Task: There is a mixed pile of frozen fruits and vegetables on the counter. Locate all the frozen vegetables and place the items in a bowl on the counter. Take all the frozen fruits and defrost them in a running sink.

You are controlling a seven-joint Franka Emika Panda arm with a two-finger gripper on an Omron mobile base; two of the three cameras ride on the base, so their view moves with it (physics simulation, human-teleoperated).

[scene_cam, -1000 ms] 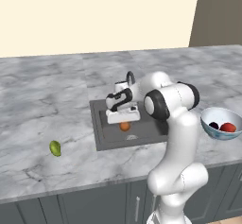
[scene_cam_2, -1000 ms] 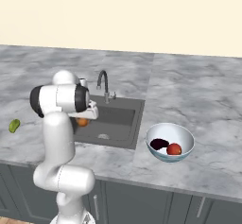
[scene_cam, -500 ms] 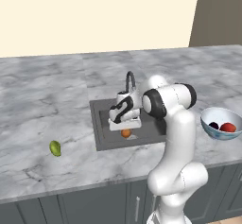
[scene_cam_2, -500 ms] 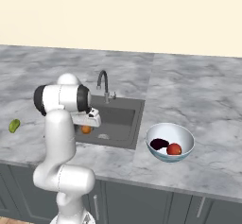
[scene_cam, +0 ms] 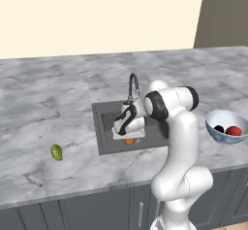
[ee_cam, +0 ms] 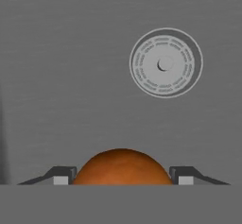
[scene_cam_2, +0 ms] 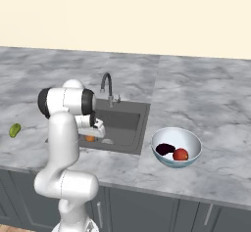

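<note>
Claw (ee_cam: 122, 176) gripping orange ball (ee_cam: 122, 167) over sink (ee_cam: 71, 76), drain (ee_cam: 166, 63) beyond, tap (scene_cam: 133, 84) behind

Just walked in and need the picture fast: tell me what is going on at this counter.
The arm's gripper holds the orange ball low inside the sink, over the basin floor near the drain. The bowl on the counter already holds the eggplant and the red ball. The yellow-green fruit lies on the counter, left of the sink.
</note>
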